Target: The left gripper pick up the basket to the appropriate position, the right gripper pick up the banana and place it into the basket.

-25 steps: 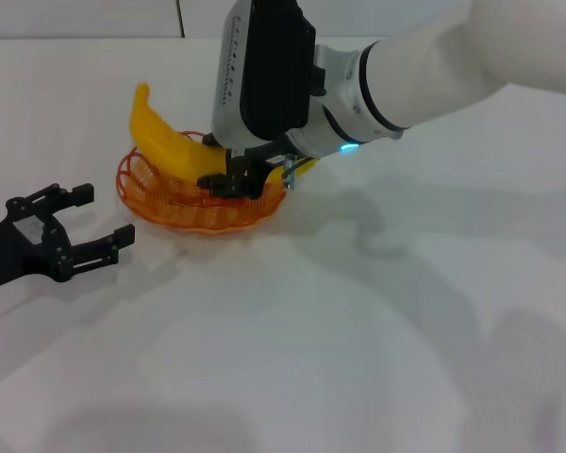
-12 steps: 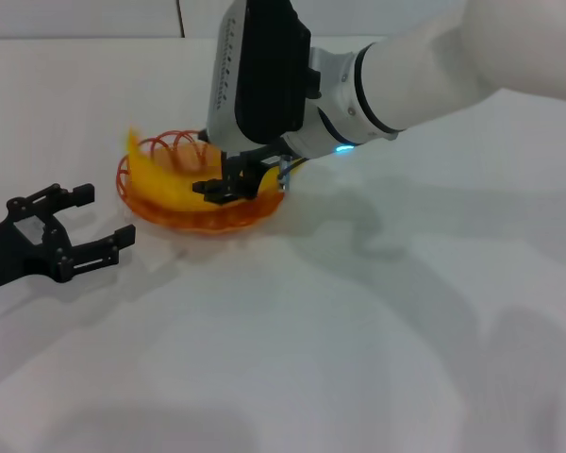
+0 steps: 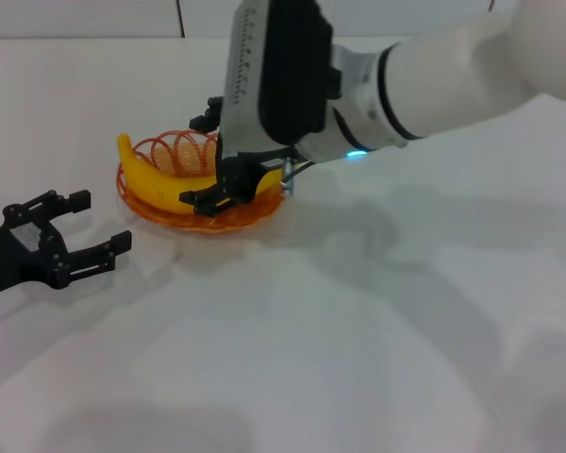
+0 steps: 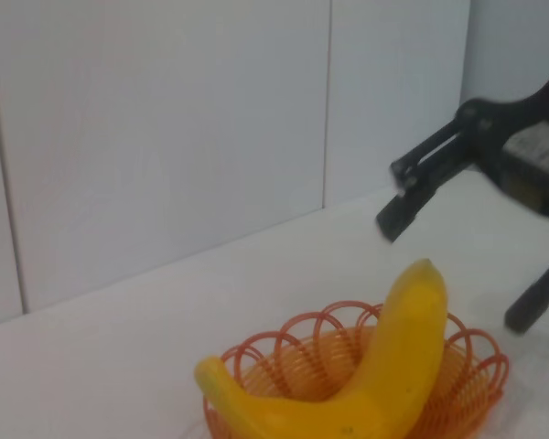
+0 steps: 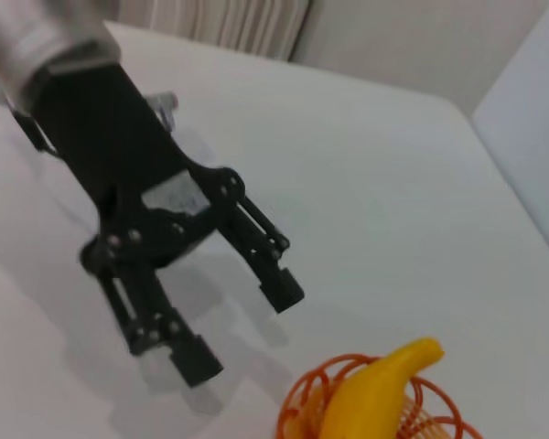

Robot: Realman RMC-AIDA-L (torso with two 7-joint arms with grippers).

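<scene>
The yellow banana (image 3: 160,185) lies in the orange wire basket (image 3: 165,215) on the white table, its left tip sticking up over the rim. My right gripper (image 3: 203,160) hangs open over the banana's right half, one finger on the far side and one on the near side, holding nothing. My left gripper (image 3: 98,223) is open and empty, low over the table to the front left of the basket, apart from it. The left wrist view shows the banana (image 4: 410,352) in the basket (image 4: 256,355). The right wrist view shows the left gripper (image 5: 241,329) and the banana's tip (image 5: 384,380).
The white table (image 3: 358,330) stretches bare to the front and right of the basket. A pale wall stands behind the table (image 4: 165,137). The bulky white right arm (image 3: 453,75) reaches in from the upper right.
The banana has come down from a tilt on the rim to lie in the basket. The right gripper has opened and let it go. The left gripper has barely moved.
</scene>
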